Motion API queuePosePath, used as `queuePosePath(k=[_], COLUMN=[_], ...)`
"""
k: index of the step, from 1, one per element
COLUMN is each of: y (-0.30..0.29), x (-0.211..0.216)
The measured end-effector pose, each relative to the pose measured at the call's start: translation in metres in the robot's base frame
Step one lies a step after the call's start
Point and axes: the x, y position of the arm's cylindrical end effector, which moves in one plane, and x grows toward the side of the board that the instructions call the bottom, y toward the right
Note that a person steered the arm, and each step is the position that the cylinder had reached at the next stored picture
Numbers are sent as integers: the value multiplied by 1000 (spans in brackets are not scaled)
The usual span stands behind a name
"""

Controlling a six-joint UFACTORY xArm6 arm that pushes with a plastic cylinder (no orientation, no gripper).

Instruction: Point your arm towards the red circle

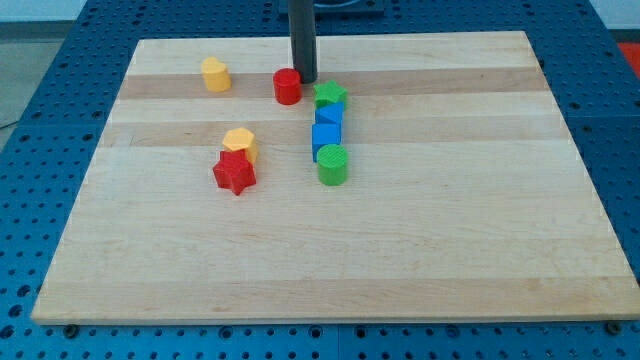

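The red circle (287, 86) is a short red cylinder near the view's top, middle of the wooden board (450, 220). My tip (305, 80) stands right beside it, at its upper right, touching or nearly touching. A green star block (330, 96) lies just right of the tip.
Below the green star stand two blue blocks (326, 131) and a green cylinder (333, 165) in a column. A yellow block (215, 74) lies at the top left. Another yellow block (240, 142) touches a red star block (234, 172) left of centre.
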Motion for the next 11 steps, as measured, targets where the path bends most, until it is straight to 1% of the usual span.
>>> queuePosePath(k=[1, 2, 3, 4, 5, 6, 7, 8, 9, 10, 11], y=[16, 14, 6, -30, -121, -215, -260, -251, -199, -138, -96], x=[0, 0, -22, -44, -45, -32, 14, 58, 87, 86, 65])
